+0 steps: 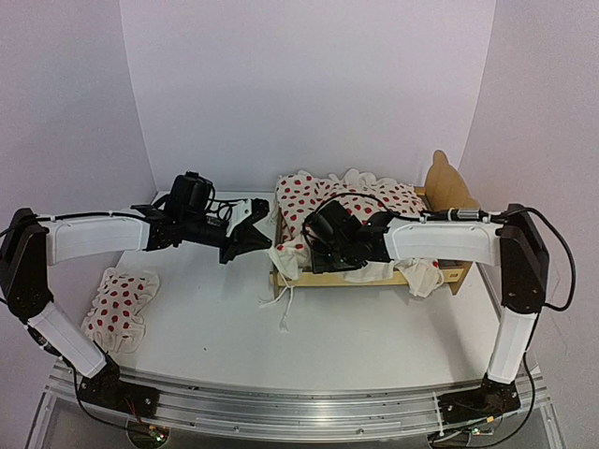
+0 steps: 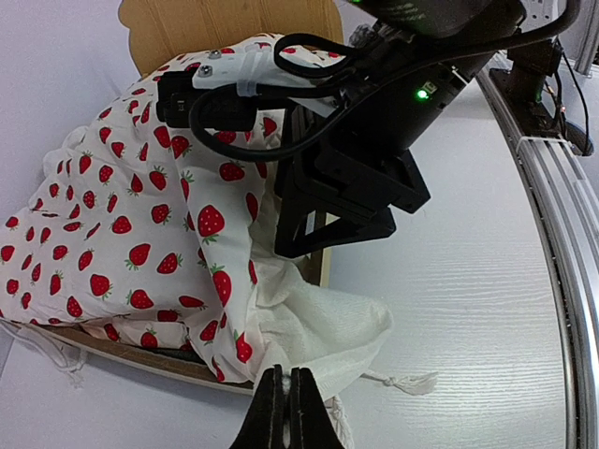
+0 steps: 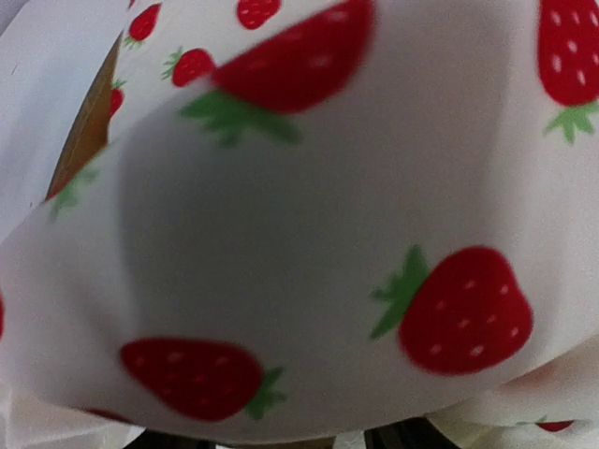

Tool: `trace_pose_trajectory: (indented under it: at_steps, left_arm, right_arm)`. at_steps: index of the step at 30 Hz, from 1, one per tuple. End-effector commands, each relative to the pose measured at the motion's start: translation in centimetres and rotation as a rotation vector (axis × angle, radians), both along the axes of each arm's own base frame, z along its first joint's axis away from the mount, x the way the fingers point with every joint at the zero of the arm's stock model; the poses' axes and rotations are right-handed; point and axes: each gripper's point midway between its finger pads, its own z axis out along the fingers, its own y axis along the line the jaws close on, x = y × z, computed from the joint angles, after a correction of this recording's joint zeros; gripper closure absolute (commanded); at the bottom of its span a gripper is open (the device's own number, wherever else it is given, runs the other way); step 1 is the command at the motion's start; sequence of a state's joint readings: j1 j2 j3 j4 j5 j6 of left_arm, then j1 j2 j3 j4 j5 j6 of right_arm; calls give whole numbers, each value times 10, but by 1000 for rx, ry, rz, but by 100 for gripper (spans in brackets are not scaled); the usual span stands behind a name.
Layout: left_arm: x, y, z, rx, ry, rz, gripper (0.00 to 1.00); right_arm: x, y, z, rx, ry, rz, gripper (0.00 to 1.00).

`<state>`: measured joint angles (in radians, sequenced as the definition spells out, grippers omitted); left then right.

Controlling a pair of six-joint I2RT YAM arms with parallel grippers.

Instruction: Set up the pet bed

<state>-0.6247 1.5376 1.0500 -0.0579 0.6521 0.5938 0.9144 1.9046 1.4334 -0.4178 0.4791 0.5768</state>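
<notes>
A strawberry pillow lies lower left on the desk. The left claw, pressed together, pinches the strawberry cloth corner. The right claw sits on that cloth; it is about half open. The pet bed stands centre-right, draped.

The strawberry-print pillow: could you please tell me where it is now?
In the top view the pillow lies at the table's left edge, beside the left arm, apart from the pet bed.

Top: high behind arm bases, overlooking pet bed. Left wrist: close at bed's foot, facing headboard. Right wrist: against strawberry cloth, seen in all.
</notes>
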Motion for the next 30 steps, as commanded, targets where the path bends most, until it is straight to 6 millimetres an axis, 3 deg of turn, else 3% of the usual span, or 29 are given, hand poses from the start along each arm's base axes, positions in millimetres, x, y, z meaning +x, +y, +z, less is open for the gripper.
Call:
trace_pose_trajectory:
  at_steps: [1,4,7,13,17,26,29,30]
  left_arm:
    - [-3,1,23,-52,-49,-4,100]
    - [-4,1,22,-52,-49,-3,100]
    - [-3,2,24,-52,-54,1,100]
    - [-2,3,24,-50,-61,13,100]
    - [0,3,25,-49,-68,20,100]
    - [0,7,21,-27,-69,33,100]
    - [-1,9,16,-12,-74,34,100]
    - [-2,10,14,-7,-74,32,100]
  right_arm:
    - [22,-3,3,20,-61,-76,64]
    - [26,-7,0,26,-53,-77,86]
    - [23,-6,12,35,-60,-40,100]
    - [0,0,66,133,-77,105,100]
    - [-25,3,84,198,-6,194,100]
    - [-83,5,70,254,268,317,100]
    - [-93,-5,60,212,331,307,100]
    - [-93,-9,53,194,342,290,95]
